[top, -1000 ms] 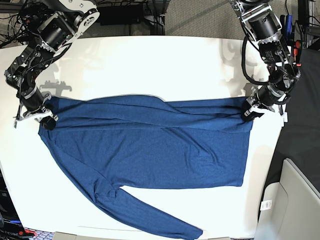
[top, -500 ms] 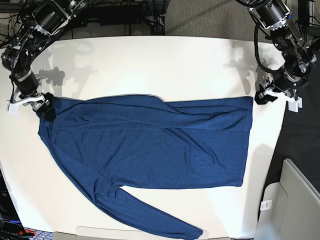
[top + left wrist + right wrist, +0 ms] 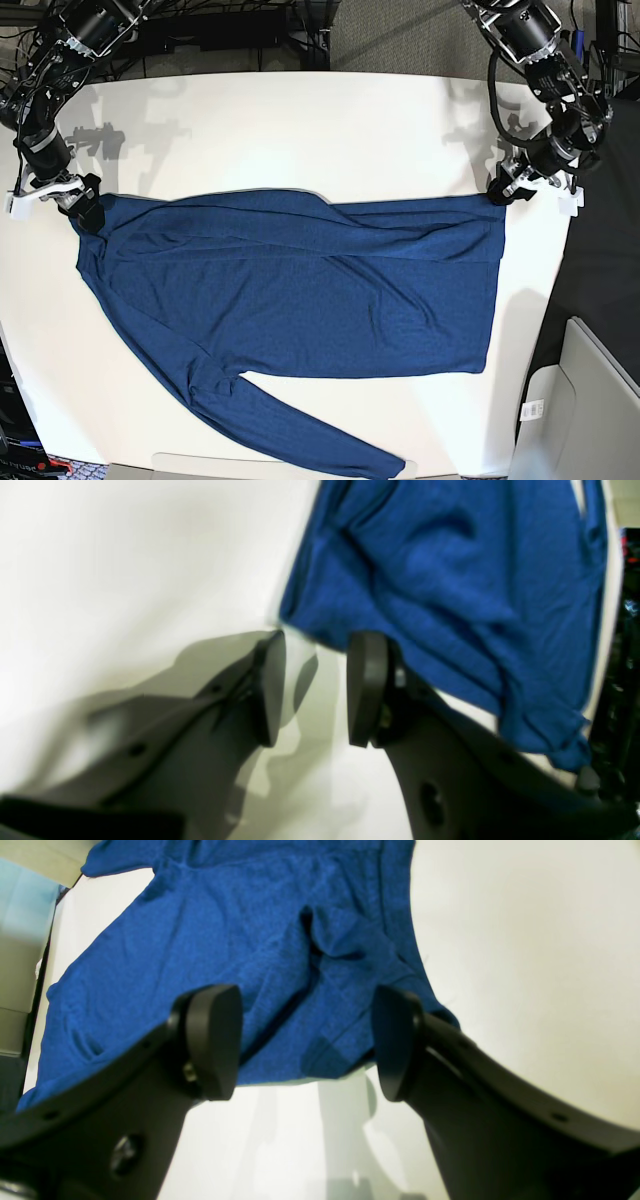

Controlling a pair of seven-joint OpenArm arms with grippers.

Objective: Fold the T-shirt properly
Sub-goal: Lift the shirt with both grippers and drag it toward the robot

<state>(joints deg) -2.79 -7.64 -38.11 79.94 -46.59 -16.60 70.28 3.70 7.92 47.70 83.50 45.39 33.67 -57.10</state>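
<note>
Base view shows the right gripper (image 3: 72, 200) with jaws spread wide and empty at the hem end of the dark navy-blue knit long-sleeved T-shirt (image 3: 300, 290); the left gripper (image 3: 512, 190) gapes empty at its shoulder corner, garment flat on the white table (image 3: 300, 130)

A white bench (image 3: 300, 130) is seen, with its far half left bare. The T-shirt (image 3: 300, 290) is spread flat across its near half, the upper part folded down in a long band. One sleeve (image 3: 300, 430) is stretched toward the bench's near edge.
</note>
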